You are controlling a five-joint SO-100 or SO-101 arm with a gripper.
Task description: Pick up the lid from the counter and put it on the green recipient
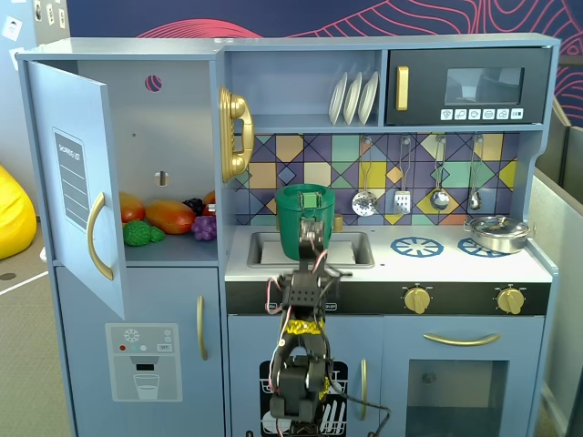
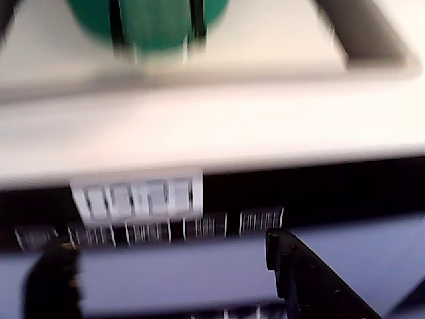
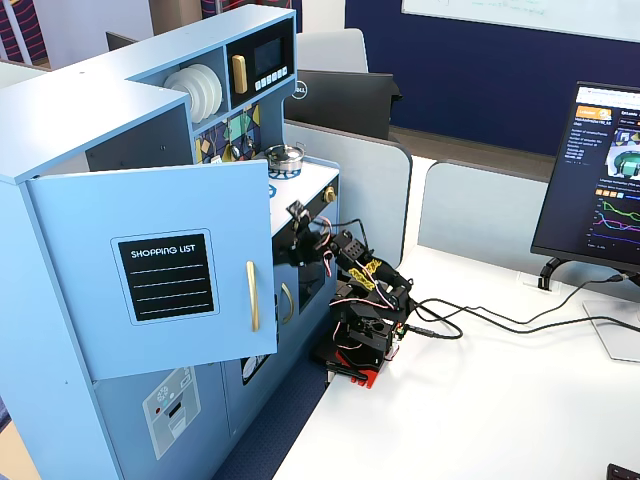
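- Nearest me, the arm's base (image 1: 293, 391) stands in front of the toy kitchen's lower cabinet, with its red foot on the white table (image 3: 480, 400) in the side fixed view.
- From there the arm (image 1: 301, 296) reaches up to the front edge of the worktop (image 1: 383, 264), wires looping off its joints.
- The claw (image 1: 311, 238) points up and back, just over the worktop's front lip and in front of the sink (image 1: 351, 248).
- In the wrist view the claw (image 2: 172, 266) is blurred; one dark finger (image 2: 299, 272) shows at lower right and a dark shape at lower left, with clear space between, so it looks parted and empty, though I cannot swear to how wide.
- Straight beyond the claw, in line with it and close behind, stands the green recipient (image 1: 304, 218), upright at the sink, its lighter strap handle (image 2: 156, 23) facing the arm.
- I cannot find the lid lying on the worktop in any view. The pot's top looks closed from the front, with the lid already on it, but the claw hides part of it.
- Farther right on the worktop sit two blue burner prints (image 1: 416, 246) and the silver pan (image 1: 497, 232), well apart from the claw.
- My guess is the next move is the empty claw drawing back and down from the recipient.
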